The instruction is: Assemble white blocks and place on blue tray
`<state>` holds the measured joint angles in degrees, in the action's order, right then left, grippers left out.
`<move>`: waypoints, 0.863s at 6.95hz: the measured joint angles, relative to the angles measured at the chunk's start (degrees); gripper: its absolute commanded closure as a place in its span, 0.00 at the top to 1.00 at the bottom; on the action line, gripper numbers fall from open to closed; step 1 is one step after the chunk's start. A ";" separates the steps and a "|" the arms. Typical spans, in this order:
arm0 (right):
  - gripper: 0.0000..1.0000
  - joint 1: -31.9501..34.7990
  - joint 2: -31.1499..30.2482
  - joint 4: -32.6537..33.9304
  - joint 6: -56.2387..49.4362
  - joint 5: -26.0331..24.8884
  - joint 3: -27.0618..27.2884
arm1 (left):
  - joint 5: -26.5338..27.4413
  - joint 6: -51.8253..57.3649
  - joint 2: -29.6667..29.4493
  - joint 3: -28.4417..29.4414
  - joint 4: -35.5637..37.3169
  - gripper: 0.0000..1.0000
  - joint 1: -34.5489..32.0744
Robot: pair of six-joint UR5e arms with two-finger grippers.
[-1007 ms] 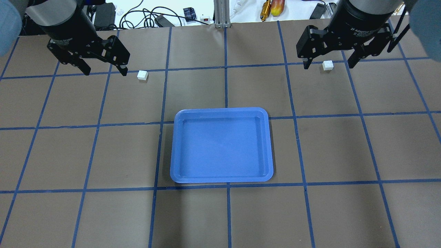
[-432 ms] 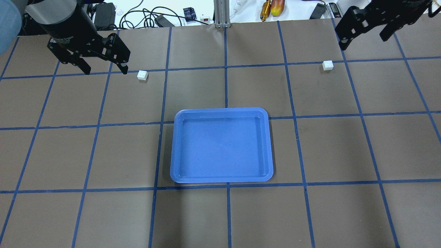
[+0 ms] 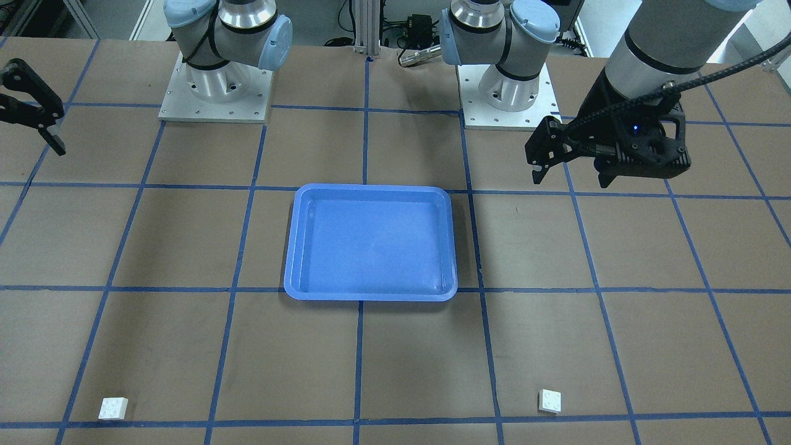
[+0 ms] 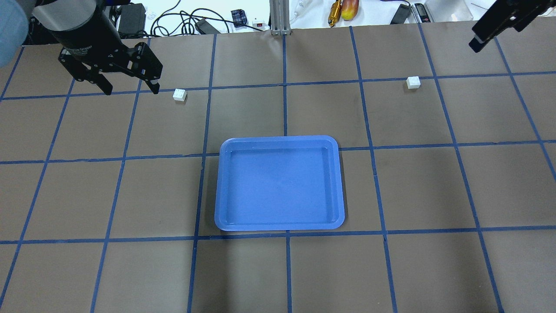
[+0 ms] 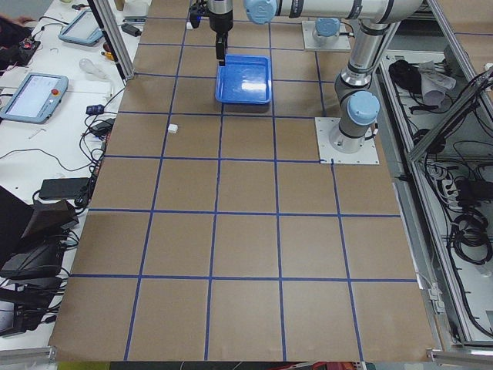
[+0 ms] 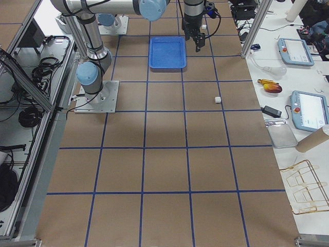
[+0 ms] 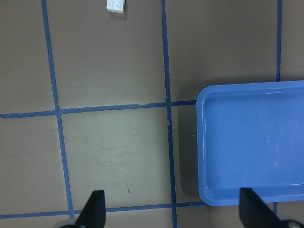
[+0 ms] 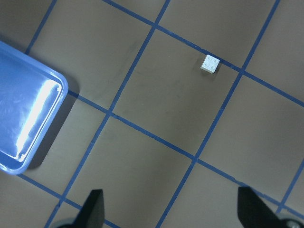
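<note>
Blue tray (image 4: 278,140) sits mid tabletop (image 4: 412,191). Left white block (image 4: 179,94) and right white block (image 4: 413,82) lie beyond the tray's far corners, well apart. Left hand (image 4: 130,89) and right hand (image 8: 171,211) both have fingers spread wide.

Right pincer (image 8: 171,211) no longer around the right-hand white block (image 8: 210,63), now well apart.

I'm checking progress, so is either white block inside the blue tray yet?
No, the left white block and the right white block both lie outside the blue tray, well clear of its rim.
</note>
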<state>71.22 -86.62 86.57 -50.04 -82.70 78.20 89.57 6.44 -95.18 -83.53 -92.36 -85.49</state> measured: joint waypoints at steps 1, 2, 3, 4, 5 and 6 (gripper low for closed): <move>1.00 -2.07 0.93 -0.99 -8.43 1.58 -0.11 | -0.02 0.03 -3.80 0.50 2.33 1.00 0.32; 1.00 -3.68 2.00 -1.47 -15.89 3.51 -0.18 | -0.11 0.19 -9.00 1.87 6.41 1.00 0.44; 1.00 -4.60 2.83 -1.58 -20.52 5.81 0.06 | -0.14 0.43 -15.06 4.86 9.17 1.00 0.47; 1.00 -4.78 3.25 -1.68 -22.19 6.60 1.13 | -0.09 1.06 -20.91 8.59 11.18 1.00 0.49; 1.00 -4.69 3.25 -1.54 -22.48 5.97 3.44 | 0.02 2.33 -26.40 11.87 13.73 1.00 0.50; 1.00 -4.64 2.93 1.21 -22.85 3.95 7.28 | 0.23 4.36 -31.29 14.10 16.59 1.00 0.52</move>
<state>66.57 -83.69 87.79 -72.89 -78.76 85.47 89.79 10.80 -126.47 -69.43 -75.77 -84.97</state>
